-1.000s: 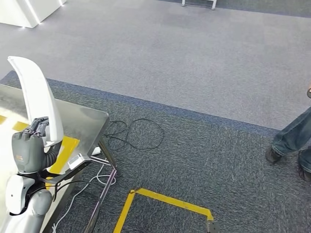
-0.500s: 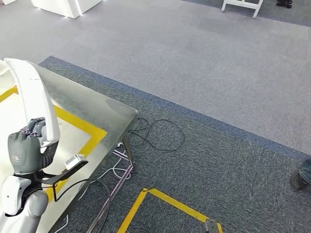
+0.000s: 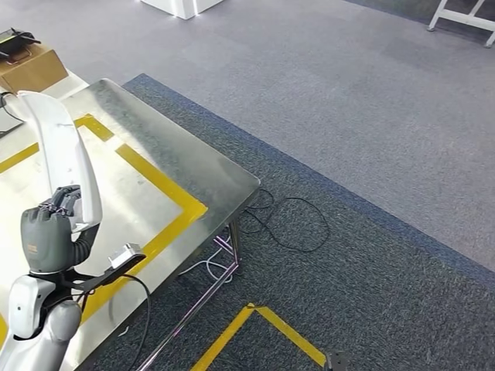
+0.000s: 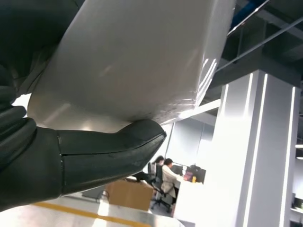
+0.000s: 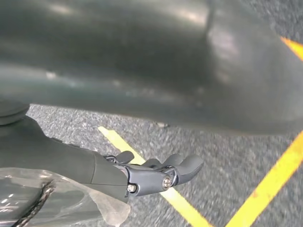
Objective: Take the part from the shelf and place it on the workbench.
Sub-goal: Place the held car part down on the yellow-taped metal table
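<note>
Your left hand [image 3: 56,232], at about eight o'clock in the head view, grips a long, curved white part [image 3: 61,158] that stands upright above the steel workbench [image 3: 175,166]. Yellow tape [image 3: 169,193] frames a rectangle on the benchtop. From the left wrist, you see the thick grey thumb [image 4: 107,151] pressed against the part's pale underside. Your right hand [image 5: 150,175] hangs over dark carpet [image 3: 362,278], holding nothing, fingers loosely extended. Black cable [image 3: 291,220] loops at three o'clock of the bench leg.
</note>
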{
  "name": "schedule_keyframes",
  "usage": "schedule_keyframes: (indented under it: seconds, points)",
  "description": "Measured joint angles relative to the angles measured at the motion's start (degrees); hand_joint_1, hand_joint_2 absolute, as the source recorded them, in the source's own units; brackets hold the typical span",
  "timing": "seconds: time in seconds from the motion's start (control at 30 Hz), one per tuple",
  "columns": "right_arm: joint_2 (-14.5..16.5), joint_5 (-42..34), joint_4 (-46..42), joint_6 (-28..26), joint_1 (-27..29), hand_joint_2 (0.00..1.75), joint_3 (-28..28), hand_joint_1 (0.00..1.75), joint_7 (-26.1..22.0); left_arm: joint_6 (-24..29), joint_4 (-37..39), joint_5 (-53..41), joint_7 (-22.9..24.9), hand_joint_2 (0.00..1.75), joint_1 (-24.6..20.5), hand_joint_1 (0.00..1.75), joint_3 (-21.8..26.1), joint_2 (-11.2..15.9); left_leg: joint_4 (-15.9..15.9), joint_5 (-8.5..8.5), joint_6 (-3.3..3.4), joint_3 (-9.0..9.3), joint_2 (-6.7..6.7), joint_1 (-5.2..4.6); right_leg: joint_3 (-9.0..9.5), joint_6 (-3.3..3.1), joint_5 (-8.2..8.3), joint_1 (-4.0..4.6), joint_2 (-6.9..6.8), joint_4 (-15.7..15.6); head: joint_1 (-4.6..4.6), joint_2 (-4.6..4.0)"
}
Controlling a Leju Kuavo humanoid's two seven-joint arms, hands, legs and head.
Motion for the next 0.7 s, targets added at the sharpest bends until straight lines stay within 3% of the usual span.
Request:
schedule_keyframes:
  seconds: [0.07,0.13,0.2,0.23,0.27,0.3,0.37,0.43,0.5,0.53,0.6,0.63,0.7]
  points:
    - [-0.01,0.04,-0.01,0.17,-0.10,0.00,0.00,0.00,-0.02,0.01,0.16,0.10,0.07,1.75,-0.15,1.75,-0.13,0.19,1.65,-1.07,-0.54,-0.77,2.19,-0.13,0.33,-0.75,0.05,-0.04,-1.40,-0.27,-0.24,0.00]
    - [-0.03,0.08,-0.02,0.29,-0.05,0.00,0.00,0.00,-0.03,0.01,0.35,0.33,0.23,1.75,-0.52,1.75,-0.35,0.33,7.72,-4.22,-0.97,-3.57,6.02,-0.28,0.59,-1.36,-0.10,0.14,-2.96,-0.42,-0.57,0.00]
    - [-0.03,0.10,-0.02,0.33,0.14,0.00,0.00,0.00,0.00,0.00,0.64,0.50,0.42,1.75,-0.65,1.75,-0.60,0.39,15.04,-7.02,-1.16,-7.13,7.37,-0.17,0.70,-1.66,-0.34,0.40,-4.69,-0.41,-0.69,0.00]
    - [-0.03,0.10,-0.02,0.34,0.20,0.00,0.00,0.00,0.02,0.00,0.80,0.51,0.46,1.75,-0.61,1.75,-0.70,0.43,16.52,-7.07,-1.12,-7.85,7.51,-0.16,0.79,-1.72,-0.47,0.51,-5.53,-0.41,-0.69,0.00]
    - [-0.03,0.11,-0.02,0.34,0.22,0.00,0.00,0.00,0.02,0.00,0.93,0.52,0.50,1.75,-0.59,1.75,-0.76,0.49,15.67,-5.99,-0.97,-7.41,7.61,-0.18,0.94,-1.75,-0.62,0.63,-6.32,-0.40,-0.69,0.00]
    - [-0.03,0.13,-0.02,0.35,0.20,0.00,0.00,0.00,0.02,0.00,1.01,0.52,0.54,1.75,-0.62,1.75,-0.81,0.55,12.68,-4.11,-0.66,-5.86,7.98,-0.29,1.18,-1.74,-0.79,0.77,-7.06,-0.41,-0.69,0.00]
    - [-0.02,0.16,-0.02,0.38,0.12,0.00,0.00,0.00,0.02,0.00,1.06,0.55,0.62,1.75,-0.90,1.75,-0.92,0.66,4.75,-0.95,0.39,-1.71,10.43,-0.98,1.73,-1.58,-1.22,1.14,-8.43,-0.40,-0.68,0.00]
    - [0.01,0.18,-0.02,0.42,0.09,0.00,0.00,0.00,0.04,0.00,1.09,0.63,0.68,1.75,-1.35,1.75,-1.16,0.74,0.69,-0.36,1.28,0.29,12.28,-1.70,2.03,-1.22,-1.60,1.45,-9.82,-0.44,-0.65,0.00]
    - [0.01,0.20,-0.03,0.43,-0.02,0.00,0.00,0.00,0.08,0.00,1.19,0.75,0.75,1.75,-1.53,1.75,-1.37,0.89,0.15,-0.47,1.67,0.36,11.31,-1.80,2.34,-0.76,-1.87,1.59,-11.23,-0.66,-0.61,0.00]
    - [0.01,0.21,-0.03,0.43,-0.13,0.00,0.00,0.00,0.08,0.01,1.23,0.84,0.78,1.75,-1.53,1.75,-1.42,0.98,-0.23,-0.30,1.84,0.50,10.56,-1.63,2.36,-0.45,-2.16,1.55,-10.78,-0.49,-0.55,0.00]
    - [-0.01,0.22,-0.04,0.43,-0.31,0.00,0.00,0.00,0.05,0.02,1.34,0.98,0.82,1.75,-1.72,1.75,-1.52,1.05,-0.89,0.07,2.24,0.84,9.27,-1.13,0.90,0.12,-3.97,1.35,-7.67,2.57,-0.38,0.00]
    - [-0.01,0.21,-0.03,0.42,-0.30,0.00,0.00,0.00,0.04,0.03,1.40,1.04,0.87,1.75,-1.82,1.75,-1.61,1.03,-1.00,0.13,2.38,0.91,8.64,-0.96,-0.91,0.36,-5.57,1.17,-5.67,6.02,-0.32,0.00]
    - [-0.04,0.20,-0.03,0.40,-0.08,0.00,0.00,0.00,0.07,0.01,1.59,1.09,0.97,1.75,-1.87,1.75,-1.78,1.00,-0.99,0.07,2.56,0.93,7.19,-0.85,-5.20,0.71,-8.40,1.01,-4.24,13.81,-0.27,0.00]
